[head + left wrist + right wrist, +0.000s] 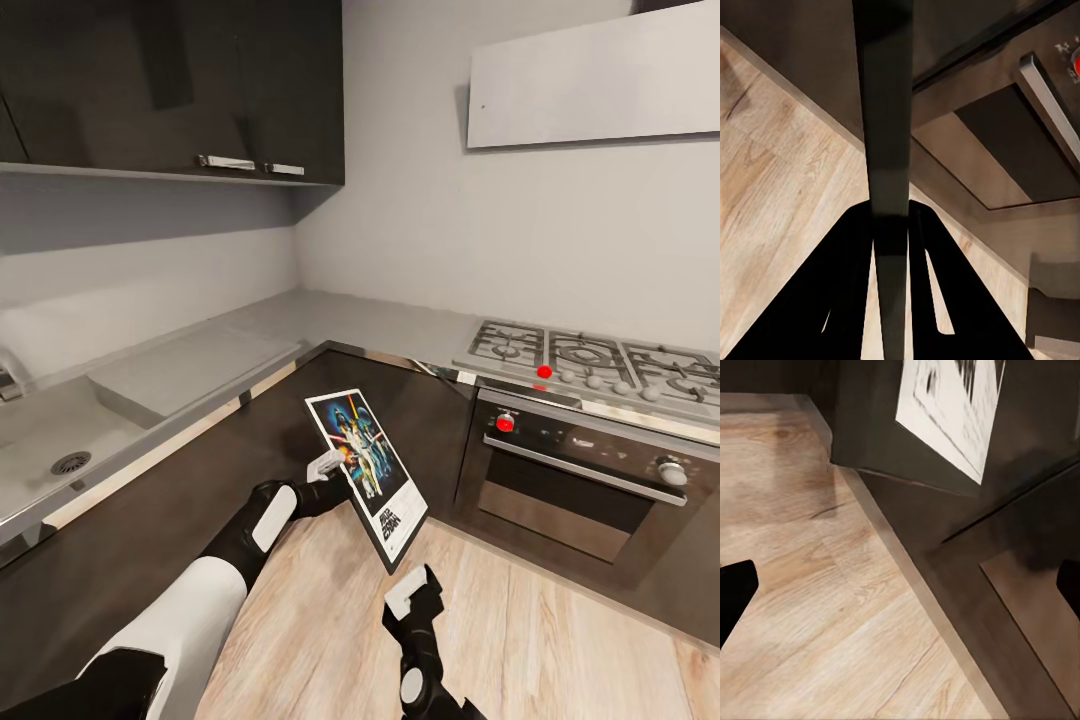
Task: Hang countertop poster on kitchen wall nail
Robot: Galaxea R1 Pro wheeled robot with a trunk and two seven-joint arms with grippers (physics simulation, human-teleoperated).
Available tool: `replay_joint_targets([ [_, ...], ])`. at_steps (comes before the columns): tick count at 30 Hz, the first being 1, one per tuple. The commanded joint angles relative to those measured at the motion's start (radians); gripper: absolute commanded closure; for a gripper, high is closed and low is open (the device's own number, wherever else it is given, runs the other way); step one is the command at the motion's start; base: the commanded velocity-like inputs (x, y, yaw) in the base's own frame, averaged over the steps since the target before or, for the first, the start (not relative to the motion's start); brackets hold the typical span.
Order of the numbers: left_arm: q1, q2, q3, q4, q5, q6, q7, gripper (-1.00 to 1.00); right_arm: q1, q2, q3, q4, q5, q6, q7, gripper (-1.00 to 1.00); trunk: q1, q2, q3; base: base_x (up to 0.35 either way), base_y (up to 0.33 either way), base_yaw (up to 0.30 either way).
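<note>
The poster (367, 462), black-framed with a white border and dark blue Star Wars artwork, hangs tilted in the air in front of the dark corner cabinets. My left gripper (330, 468) is shut on its left edge. In the left wrist view that edge (886, 112) runs as a dark strip between the fingers. My right gripper (412, 592) is open just below the poster's lower corner, apart from it. The right wrist view has the poster's face (952, 405) ahead and a finger (733, 594) spread far to each side. The light-grey countertop (300, 320) runs along the wall behind.
A gas hob (590, 360) sits over an oven (580, 480) at the right. The sink (60, 440) lies at the left. Dark wall cabinets (200, 80) hang above, and a grey panel (600, 80) is on the right wall. Wooden floor (320, 620) lies below both arms.
</note>
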Motion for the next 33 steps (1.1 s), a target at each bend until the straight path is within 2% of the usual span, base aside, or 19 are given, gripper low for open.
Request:
replay_joint_targets([
  [1,0.000,0.000,0.000,-0.001,-0.001,0.003,0.000,1.00,-0.001,0.000,0.005,-0.002,0.004,0.006,-0.005,-1.00,0.000,-0.001,-0.001,0.000,0.000,0.000],
  [6,-0.001,0.000,0.000,0.011,-0.001,0.001,-0.001,1.00,-0.001,0.000,0.011,-0.036,-0.016,0.011,-0.004,-1.00,0.000,-0.001,-0.001,0.000,0.000,0.000],
  [18,0.000,0.000,-0.001,0.025,0.001,-0.003,-0.001,1.00,-0.001,0.000,0.061,-0.061,-0.062,0.014,-0.004,-1.00,0.000,-0.001,-0.001,0.000,0.000,0.000],
  [22,-0.001,0.000,-0.001,0.024,0.001,-0.004,-0.001,1.00,-0.001,0.000,0.091,-0.061,-0.065,0.014,-0.004,-1.00,0.000,-0.001,-0.001,0.000,0.000,0.000],
  [33,0.000,0.000,-0.001,0.025,0.001,-0.009,-0.001,1.00,-0.001,0.000,0.104,-0.061,-0.069,0.014,-0.004,-1.00,0.000,-0.001,-0.001,0.000,0.000,0.000],
])
